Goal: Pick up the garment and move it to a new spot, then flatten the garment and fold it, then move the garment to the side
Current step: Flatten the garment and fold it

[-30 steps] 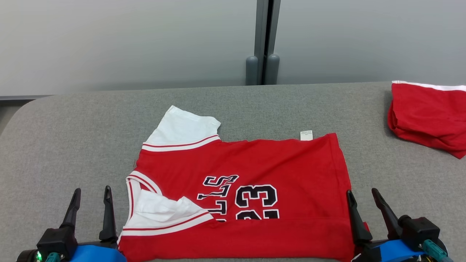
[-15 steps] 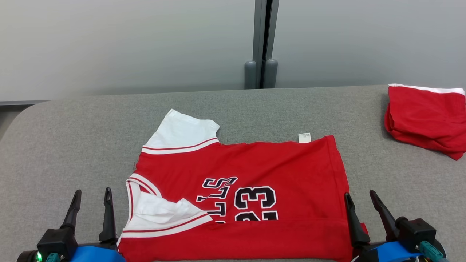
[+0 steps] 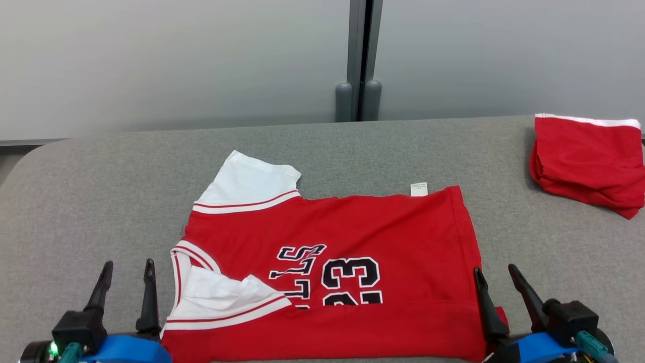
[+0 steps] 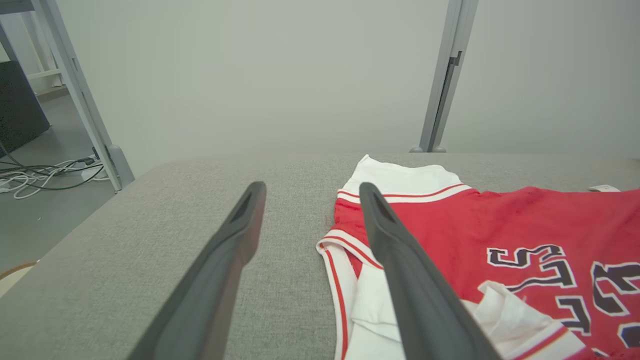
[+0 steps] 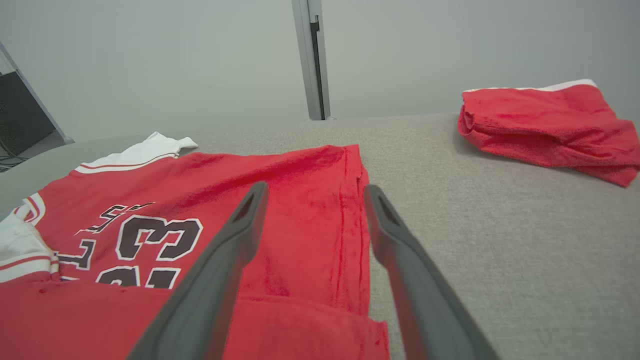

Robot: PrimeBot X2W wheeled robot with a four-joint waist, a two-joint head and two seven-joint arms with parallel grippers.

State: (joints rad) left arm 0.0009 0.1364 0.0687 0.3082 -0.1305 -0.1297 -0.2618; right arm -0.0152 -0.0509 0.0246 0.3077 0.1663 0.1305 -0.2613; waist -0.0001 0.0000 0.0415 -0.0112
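The red knit basketball jersey (image 3: pixel 352 227), white-sleeved with black "23" lettering, lies spread across the middle of the grey fabric-covered counter (image 3: pixel 101 176). Its near edge is doubled over in a strip (one sleeve is tucked in, the other lies flat on the far side). It looks light, limp and quick to slump, so pinching both near corners together seems the sound hold. The left fingers (image 3: pixel 147 297) stand wide and empty just beside the collar end. The right fingers (image 3: pixel 486 302), equally wide and empty, straddle the hem edge. A folded red cloth (image 3: pixel 584 156) sits well apart, far right.
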